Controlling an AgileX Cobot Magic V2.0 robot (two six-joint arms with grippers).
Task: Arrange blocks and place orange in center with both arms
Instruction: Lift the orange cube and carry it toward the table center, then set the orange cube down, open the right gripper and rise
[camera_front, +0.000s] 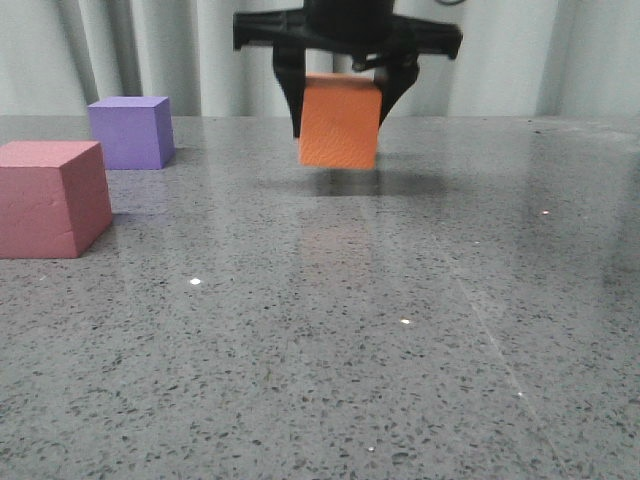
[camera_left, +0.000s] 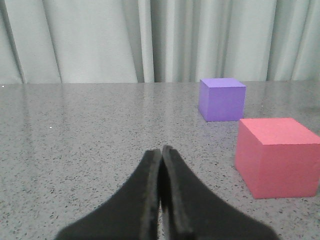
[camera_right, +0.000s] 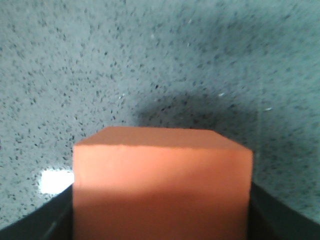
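The orange cube hangs just above the table at back centre, with its shadow on the surface beneath. My right gripper is shut on it, one black finger on each side. In the right wrist view the orange cube fills the space between the fingers. The purple cube sits at the back left. The pinkish-red cube sits nearer, at the left edge. My left gripper is shut and empty, low over the table, apart from the purple cube and the pinkish-red cube.
The grey speckled table runs back to a pale curtain. The left gripper does not show in the front view.
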